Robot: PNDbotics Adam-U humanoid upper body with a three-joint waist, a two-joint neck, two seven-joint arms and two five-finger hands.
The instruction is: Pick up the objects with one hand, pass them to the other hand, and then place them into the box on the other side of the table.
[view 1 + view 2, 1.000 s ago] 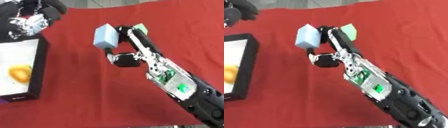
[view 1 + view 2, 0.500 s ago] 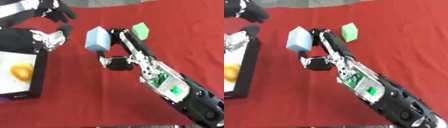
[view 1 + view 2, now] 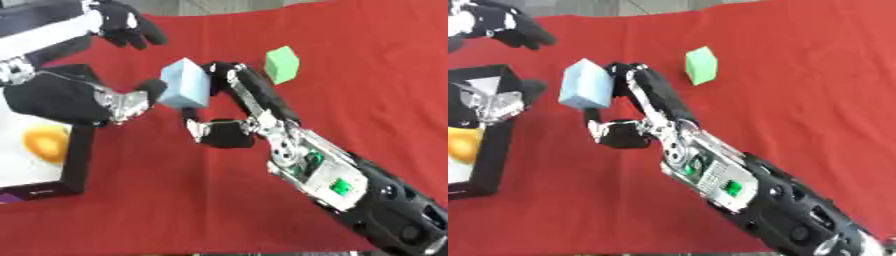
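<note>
A light blue block (image 3: 185, 83) is held above the red cloth, with my right hand (image 3: 254, 107) shut on it: fingers curl over its right side and the thumb sits below it. My left hand (image 3: 61, 102) is open just left of the block, its thumb tip at the block's left edge and its fingers (image 3: 127, 31) spread above. Whether the thumb touches the block I cannot tell. A green block (image 3: 282, 64) lies on the cloth to the right, apart from both hands.
A black-walled box (image 3: 74, 165) with a white floor stands at the left edge, with an orange thing (image 3: 44, 142) inside. The red cloth (image 3: 175, 200) covers the table. My right forearm crosses the lower right.
My right hand has carried the light blue block leftward. My left hand has come down from the upper left corner and now spreads open right beside the block.
</note>
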